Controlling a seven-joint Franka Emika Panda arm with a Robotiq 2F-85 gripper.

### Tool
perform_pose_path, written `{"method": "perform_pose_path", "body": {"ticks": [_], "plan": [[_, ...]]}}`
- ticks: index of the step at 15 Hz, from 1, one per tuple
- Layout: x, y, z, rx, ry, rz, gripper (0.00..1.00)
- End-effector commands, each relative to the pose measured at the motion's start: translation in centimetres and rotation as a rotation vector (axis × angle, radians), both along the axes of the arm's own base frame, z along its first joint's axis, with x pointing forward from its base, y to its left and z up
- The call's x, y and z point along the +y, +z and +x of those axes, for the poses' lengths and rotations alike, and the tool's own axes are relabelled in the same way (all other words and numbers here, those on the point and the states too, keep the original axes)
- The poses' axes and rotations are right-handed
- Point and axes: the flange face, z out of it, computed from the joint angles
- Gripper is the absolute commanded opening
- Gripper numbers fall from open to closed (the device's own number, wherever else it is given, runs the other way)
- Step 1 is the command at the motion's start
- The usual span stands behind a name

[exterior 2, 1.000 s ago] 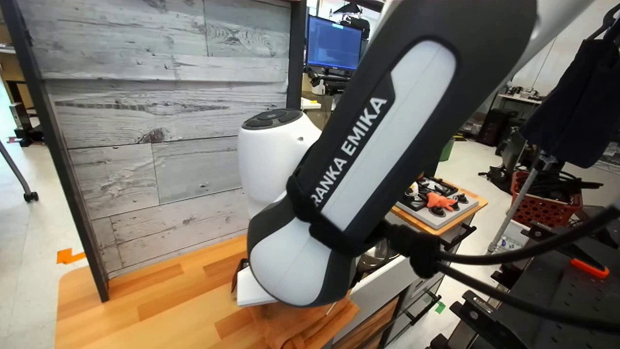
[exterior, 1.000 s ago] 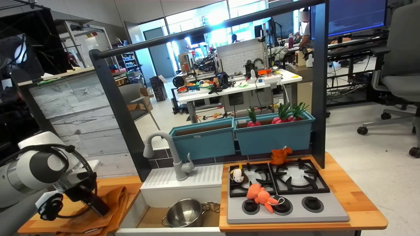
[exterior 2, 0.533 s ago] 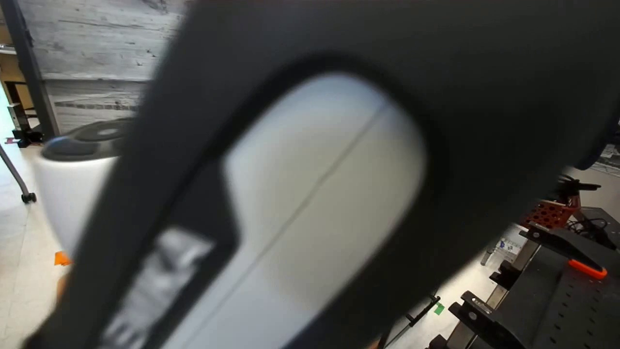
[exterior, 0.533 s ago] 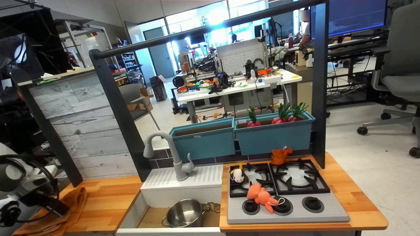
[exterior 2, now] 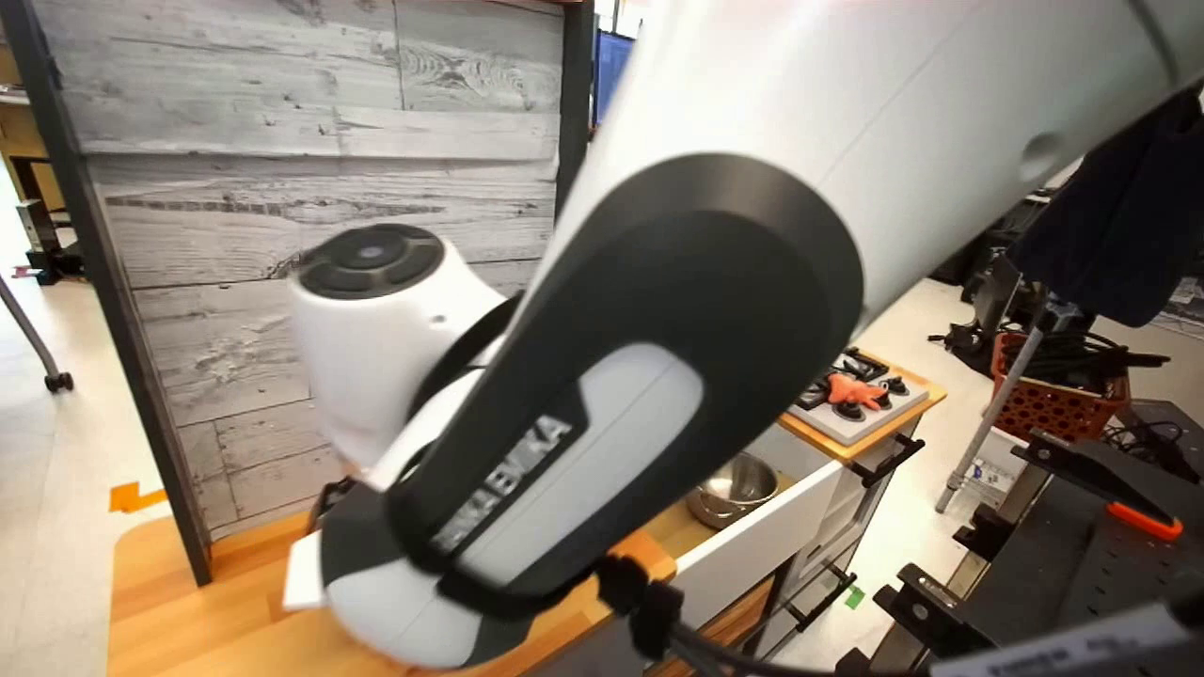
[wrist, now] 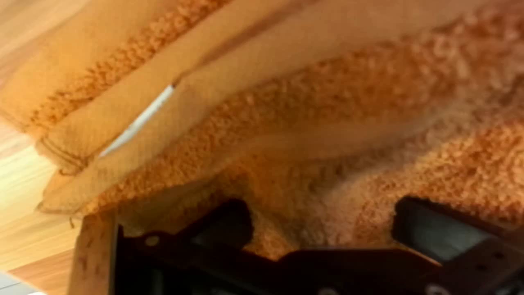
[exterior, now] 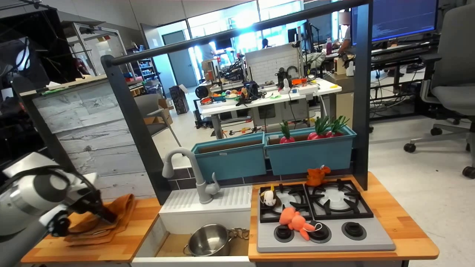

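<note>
A folded orange-brown towel (exterior: 125, 209) lies rumpled on the wooden counter at the left in an exterior view. My gripper (exterior: 107, 216) points down into it there. In the wrist view the towel (wrist: 327, 94) fills most of the picture, with terry folds and a white tag (wrist: 137, 123). There the gripper (wrist: 323, 221) stands open, its dark fingertips wide apart and close against the cloth. Towel fabric shows between them without being pinched. The arm (exterior 2: 611, 423) hides both gripper and towel in an exterior view.
Right of the counter is a sink holding a steel pot (exterior: 208, 241), with a grey faucet (exterior: 202, 181) behind. A stove (exterior: 334, 241) bears a pink plush (exterior: 297, 222), a small bird toy (exterior: 269, 199) and an orange plush (exterior: 317, 176). A wood-plank panel (exterior: 100, 148) rises behind the counter.
The arm and towel shifted left toward the counter's end, then came back right. The towel now lies farther back, nearer the plank panel, than a second ago.
</note>
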Motion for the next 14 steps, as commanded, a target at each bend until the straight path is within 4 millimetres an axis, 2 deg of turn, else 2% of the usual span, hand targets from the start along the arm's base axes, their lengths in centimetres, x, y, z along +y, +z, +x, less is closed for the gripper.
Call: {"method": "perform_pose_path", "body": {"ticks": [1, 3, 5, 8, 11, 12, 14], "plan": [[-8.2, -2.4, 0.6, 0.020, -0.131, -0.014, 1.00], [-7.4, -3.3, -0.4, 0.035, -0.075, -0.022, 1.00], [-3.4, -3.9, -2.8, 0.053, 0.046, 0.000, 1.00], [3.0, -1.8, -4.7, 0.010, 0.209, 0.066, 1.00], [10.9, -0.9, -8.8, 0.024, 0.335, 0.158, 1.00], [12.4, -0.7, -9.6, 0.064, 0.343, 0.184, 1.00], [12.2, -0.8, -10.5, 0.151, 0.322, 0.204, 1.00]]}}
